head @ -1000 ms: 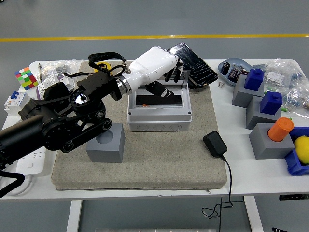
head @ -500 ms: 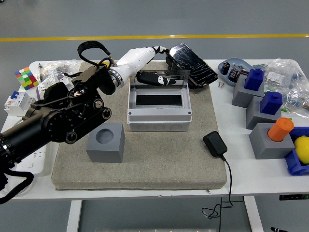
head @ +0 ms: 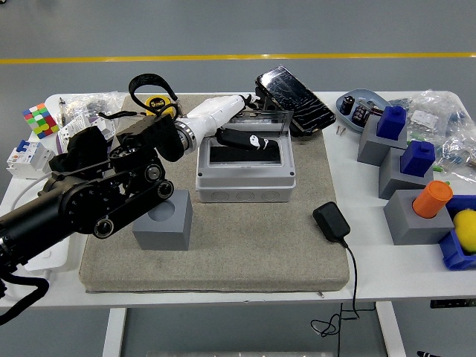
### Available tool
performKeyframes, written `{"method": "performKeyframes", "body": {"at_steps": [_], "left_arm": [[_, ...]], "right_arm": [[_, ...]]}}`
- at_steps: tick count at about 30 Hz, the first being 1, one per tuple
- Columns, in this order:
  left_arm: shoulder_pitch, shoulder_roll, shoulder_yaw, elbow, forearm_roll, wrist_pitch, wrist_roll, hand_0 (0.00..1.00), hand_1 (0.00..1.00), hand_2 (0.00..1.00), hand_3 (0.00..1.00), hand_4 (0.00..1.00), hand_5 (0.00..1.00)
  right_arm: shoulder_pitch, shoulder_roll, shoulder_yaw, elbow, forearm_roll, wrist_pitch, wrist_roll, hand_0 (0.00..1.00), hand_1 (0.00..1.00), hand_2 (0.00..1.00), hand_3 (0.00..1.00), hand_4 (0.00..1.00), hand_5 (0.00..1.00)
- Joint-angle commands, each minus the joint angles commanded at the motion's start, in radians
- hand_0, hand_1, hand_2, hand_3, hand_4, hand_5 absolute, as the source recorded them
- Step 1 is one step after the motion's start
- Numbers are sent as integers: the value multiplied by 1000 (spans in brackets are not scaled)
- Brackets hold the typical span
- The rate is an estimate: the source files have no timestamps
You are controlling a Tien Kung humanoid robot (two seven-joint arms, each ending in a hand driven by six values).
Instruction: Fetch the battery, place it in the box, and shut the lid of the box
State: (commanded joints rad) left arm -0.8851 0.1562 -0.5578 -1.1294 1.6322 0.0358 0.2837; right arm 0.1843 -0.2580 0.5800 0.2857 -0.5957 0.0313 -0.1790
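left robot hand [head: 239,134] | fingers spread at clear lid [head: 256,126] (still open), gripping nothing | box [head: 245,175]

- A robotics lab or workshop floor.
- Grey floor [head: 223,30] marked with a yellow line [head: 238,56].
- White worktop [head: 372,268] carries grey test blocks [head: 162,220], a padded mat [head: 245,245] and bagged parts [head: 446,111] at its right edge.

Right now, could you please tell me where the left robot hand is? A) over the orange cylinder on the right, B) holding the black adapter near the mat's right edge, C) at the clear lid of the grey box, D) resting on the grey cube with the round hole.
C: the left robot hand reaches over the grey box, with its fingers at the clear lid.
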Motion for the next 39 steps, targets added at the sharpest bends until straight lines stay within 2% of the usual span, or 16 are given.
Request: {"method": "performKeyframes", "body": {"at_steps": [5,13,27,34,37,39], "left_arm": [[26,-7,5,-42,29,-15,37,660,830,835,887,998,734],[70,3,26,-66,26,-18,45,655,831,834,886,998,736],[90,21,19,-103,29,-20,47,650,833,836,889,998,747],[120,34,-47,-161,26,-3,24,638,820,826,876,998,752],[150,44,-103,-195,9,32,-15,638,820,826,876,998,752],[182,54,-157,-224,-13,71,-57,638,820,826,876,998,752]], "right_arm": [[-2,1,-1,-1,2,-2,0,672,677,702,549,921,532],[-5,1,-2,-3,4,-1,0,672,678,701,548,921,534],[-6,2,6,-3,-4,0,-1,674,678,701,548,920,531],[-6,3,7,-3,-3,-1,-1,672,678,702,548,920,534],[-6,3,7,-3,-4,0,-1,672,678,702,548,920,534],[-6,3,7,-4,-4,0,-1,672,678,702,548,920,534]]}}
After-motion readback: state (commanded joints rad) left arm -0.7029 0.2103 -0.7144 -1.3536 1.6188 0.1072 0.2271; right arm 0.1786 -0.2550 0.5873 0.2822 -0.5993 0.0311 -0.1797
